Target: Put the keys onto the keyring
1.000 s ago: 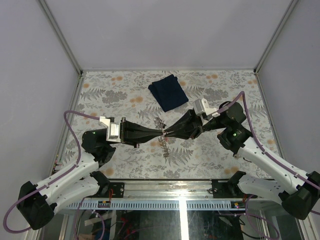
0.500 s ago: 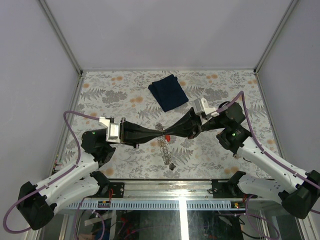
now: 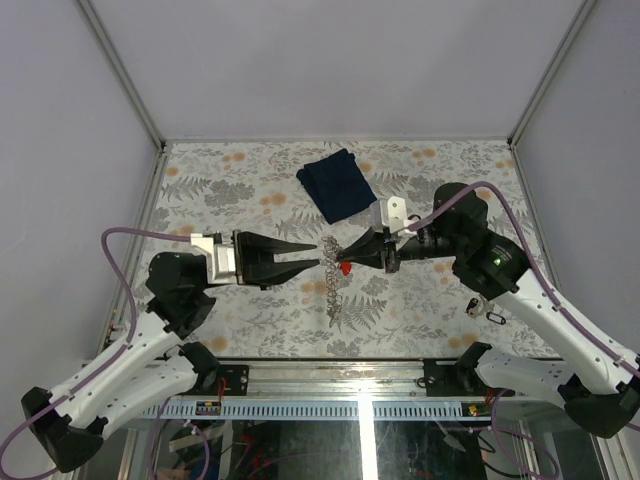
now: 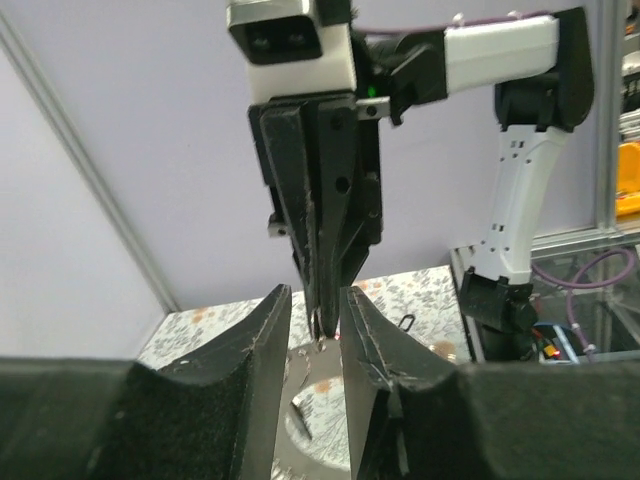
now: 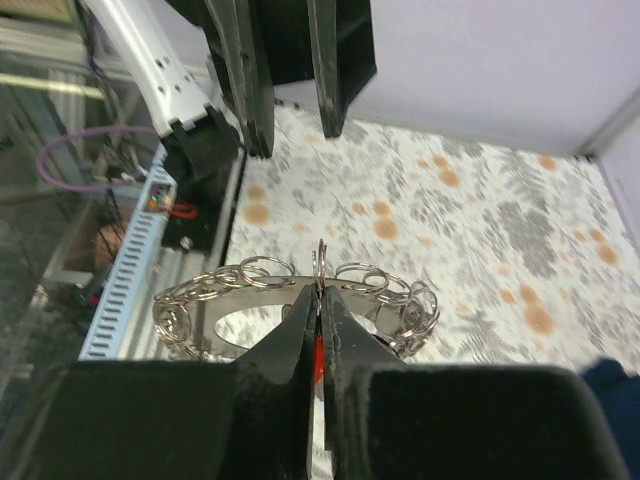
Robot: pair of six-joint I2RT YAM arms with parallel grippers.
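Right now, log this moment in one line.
left gripper: open | right gripper: shut on small ring of keyring, red plastic-headed key hanging below | silvery chain-like metal keyring: just beyond right fingertips

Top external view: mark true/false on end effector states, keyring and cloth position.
1. The right end effector is shut on a small ring of the keyring. True.
2. The left end effector is shut. False: its fingers stand apart.
3. The dark blue cloth lies on the far side of both end effectors. True.
4. The keyring rests on the cloth. False: it is by the end effector tips, apart from the cloth.
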